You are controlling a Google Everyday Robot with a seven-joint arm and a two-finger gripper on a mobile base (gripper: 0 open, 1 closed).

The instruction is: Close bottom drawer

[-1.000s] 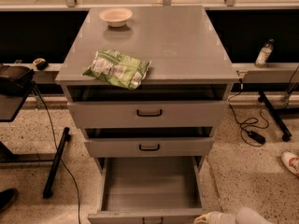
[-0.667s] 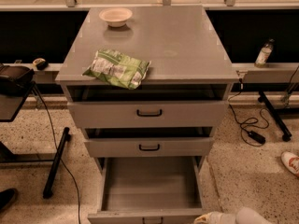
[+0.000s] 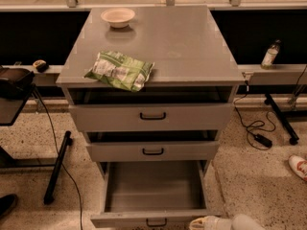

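Observation:
The grey metal cabinet [image 3: 153,47] has three drawers. The bottom drawer [image 3: 153,188] is pulled far out towards me, and its plain grey inside holds nothing. Its front panel with a small dark handle [image 3: 157,222] lies at the lower edge of the camera view. My gripper [image 3: 207,223], a pale shape on the end of a light arm [image 3: 247,223], sits at the bottom edge, just right of that handle and close to the front panel's right end. The middle drawer [image 3: 152,151] and top drawer [image 3: 152,116] stand slightly ajar.
A green snack bag [image 3: 120,71] and a small pale bowl [image 3: 118,17] lie on the cabinet top. A bottle [image 3: 269,55] stands on a ledge to the right. Cables [image 3: 254,128] and a stand leg [image 3: 280,119] lie right; a dark stand [image 3: 55,169] is left. A shoe [image 3: 298,166] is far right.

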